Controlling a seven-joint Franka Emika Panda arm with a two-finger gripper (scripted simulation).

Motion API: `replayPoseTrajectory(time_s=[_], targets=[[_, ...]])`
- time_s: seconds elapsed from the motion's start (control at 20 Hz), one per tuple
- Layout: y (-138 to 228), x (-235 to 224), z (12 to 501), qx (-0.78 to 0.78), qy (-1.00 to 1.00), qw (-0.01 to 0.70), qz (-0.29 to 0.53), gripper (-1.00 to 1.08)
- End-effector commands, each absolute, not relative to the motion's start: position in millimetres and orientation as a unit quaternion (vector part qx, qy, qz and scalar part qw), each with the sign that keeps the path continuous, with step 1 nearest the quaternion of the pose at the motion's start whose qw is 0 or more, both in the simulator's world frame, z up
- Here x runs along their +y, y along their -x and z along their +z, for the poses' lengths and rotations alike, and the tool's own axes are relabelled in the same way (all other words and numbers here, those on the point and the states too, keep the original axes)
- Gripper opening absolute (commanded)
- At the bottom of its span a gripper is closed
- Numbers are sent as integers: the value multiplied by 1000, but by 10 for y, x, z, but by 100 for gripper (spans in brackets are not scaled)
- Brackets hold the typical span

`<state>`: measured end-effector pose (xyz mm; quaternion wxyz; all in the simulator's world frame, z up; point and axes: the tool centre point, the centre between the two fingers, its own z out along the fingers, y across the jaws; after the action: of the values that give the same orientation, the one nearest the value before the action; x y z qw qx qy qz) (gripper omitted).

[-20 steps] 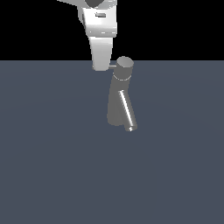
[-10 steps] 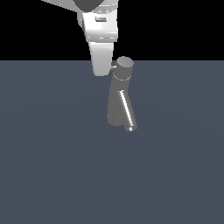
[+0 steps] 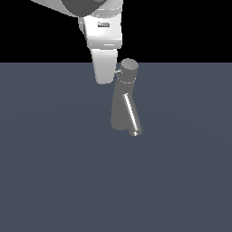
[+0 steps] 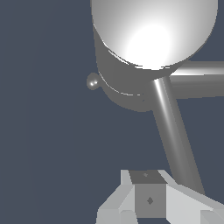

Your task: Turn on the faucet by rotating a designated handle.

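Hanging at the faucet's (image 3: 123, 106) 10 o'clock in the exterior view, gripper (image 3: 103, 78) sits just beside the cap. Handle (image 3: 118, 71) juts from the cap toward 9 o'clock, its long axis level, its end hidden behind the finger. Cannot tell whether fingers grasp it or stand released. Faucet sits mid-floor, leaning.

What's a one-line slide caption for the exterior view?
Pale-grey robot gripper hangs beside the round cap of the dark grey metallic faucet, at its thin grey rod handle, on a flat slate-blue floor.
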<state>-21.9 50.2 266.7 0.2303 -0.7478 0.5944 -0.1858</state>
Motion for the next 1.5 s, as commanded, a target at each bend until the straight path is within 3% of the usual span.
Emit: replayPoseTrajectory(time_s=[0.0,1.45], targets=[[284,453,2611,598,746,227,-184,-100],[477,320,2473,595,748,230,-185,-100]])
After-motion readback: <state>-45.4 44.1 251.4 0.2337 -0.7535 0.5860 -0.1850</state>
